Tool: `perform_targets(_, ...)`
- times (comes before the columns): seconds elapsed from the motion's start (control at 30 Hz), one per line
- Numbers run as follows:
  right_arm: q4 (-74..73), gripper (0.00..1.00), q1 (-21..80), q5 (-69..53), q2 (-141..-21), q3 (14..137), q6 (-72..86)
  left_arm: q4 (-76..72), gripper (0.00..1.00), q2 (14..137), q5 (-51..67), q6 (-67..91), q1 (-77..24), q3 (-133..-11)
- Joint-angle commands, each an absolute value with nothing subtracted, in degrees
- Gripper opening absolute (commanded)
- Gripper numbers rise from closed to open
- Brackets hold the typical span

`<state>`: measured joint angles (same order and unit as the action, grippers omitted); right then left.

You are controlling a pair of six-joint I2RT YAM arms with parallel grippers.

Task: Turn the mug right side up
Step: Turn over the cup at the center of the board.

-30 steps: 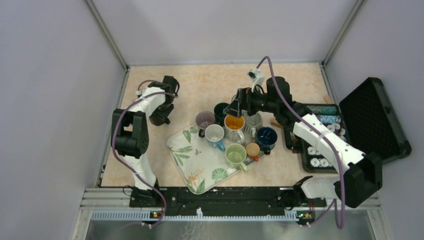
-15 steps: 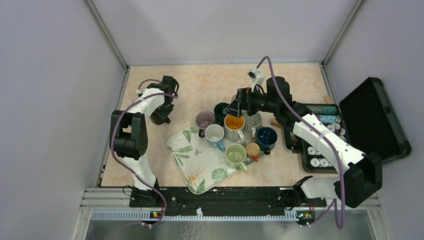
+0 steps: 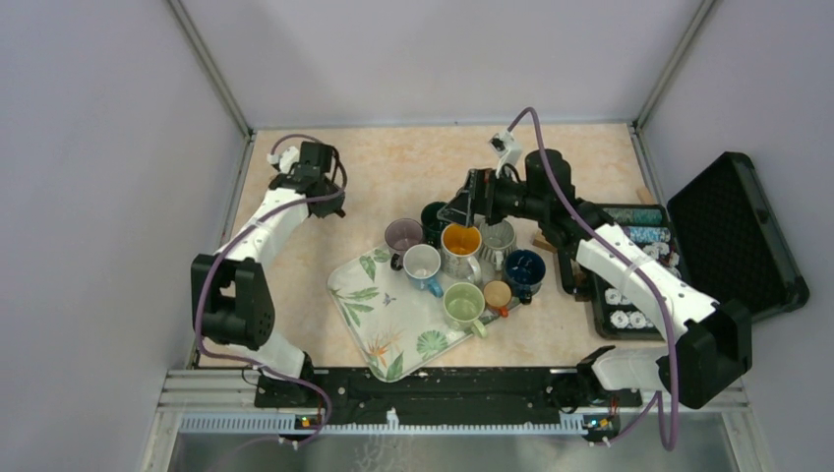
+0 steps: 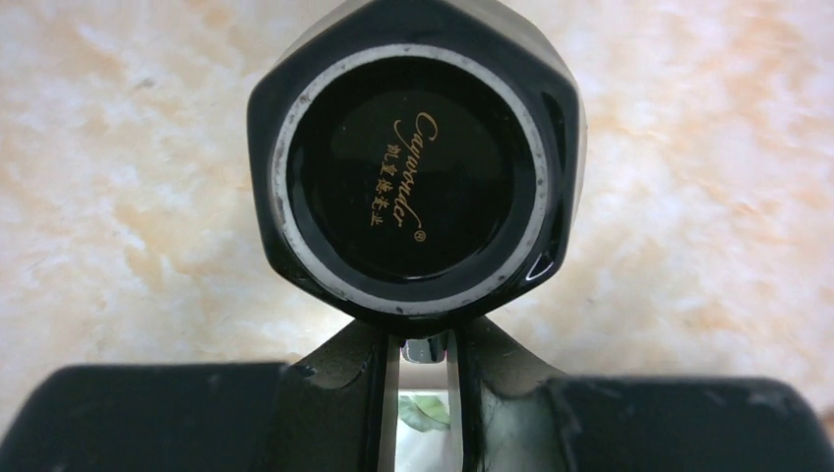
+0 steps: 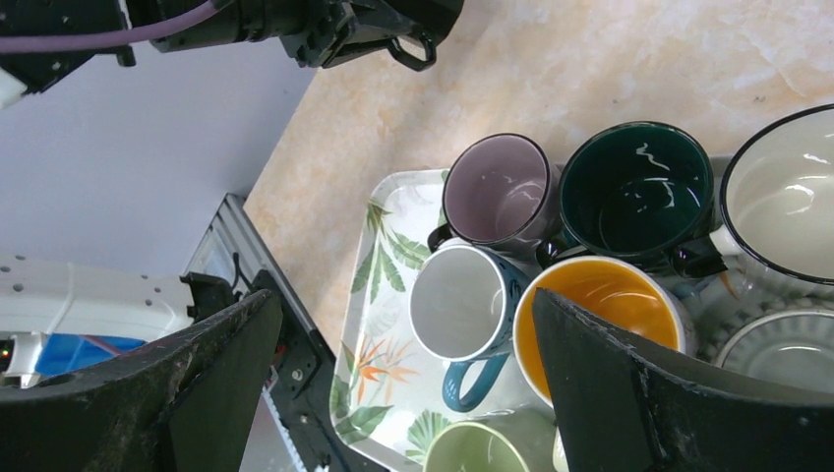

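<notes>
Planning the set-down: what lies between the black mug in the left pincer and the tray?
Only bare tabletop separates the black mug from the tray; the top view shows it.

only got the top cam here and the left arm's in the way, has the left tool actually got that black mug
observer: Yes. In the left wrist view the left tool is shut on the black mug, on what looks like its handle.
operator: which way is it facing
observer: It is turned bottom-first toward the wrist camera. Gold lettering shows on the underside, so it is not yet right side up.
operator: and the right tool
observer: The right tool is wide open and empty. Below it, by the leaf-print tray, the purple mug and dark green mug stand mouth up.
</notes>
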<state>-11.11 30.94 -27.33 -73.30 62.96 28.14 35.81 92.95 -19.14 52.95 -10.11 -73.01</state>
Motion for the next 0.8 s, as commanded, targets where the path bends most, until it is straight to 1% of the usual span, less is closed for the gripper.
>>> perform_targets(0.0,-5.3,0.99,30.3,-28.3,-72.9,63.1,31.0,20.6,0.0,84.9,-10.6,46.8,-9.8,-72.3)
perform_targets(0.17,-1.5,0.99,30.3,-29.4,-74.5,63.7,34.2,11.5,0.0,82.3,4.9,45.8,-9.8,-71.7)
perform_targets(0.33,2.0,0.99,30.3,-29.7,-76.7,64.7,36.4,-2.7,0.0,80.4,19.0,51.1,-9.8,-67.6)
perform_targets(0.5,6.2,0.98,30.3,-31.1,-79.0,65.0,39.4,-14.9,0.0,80.7,30.0,57.1,-9.8,-65.9)
perform_targets(0.6,9.4,0.98,30.3,-32.1,-80.3,64.9,41.5,-23.6,0.0,81.3,35.2,62.5,-10.1,-63.6)
perform_targets(0.77,14.6,0.95,30.3,-32.2,-82.0,64.0,45.0,-36.1,0.0,82.6,40.0,68.5,-11.4,-60.8)
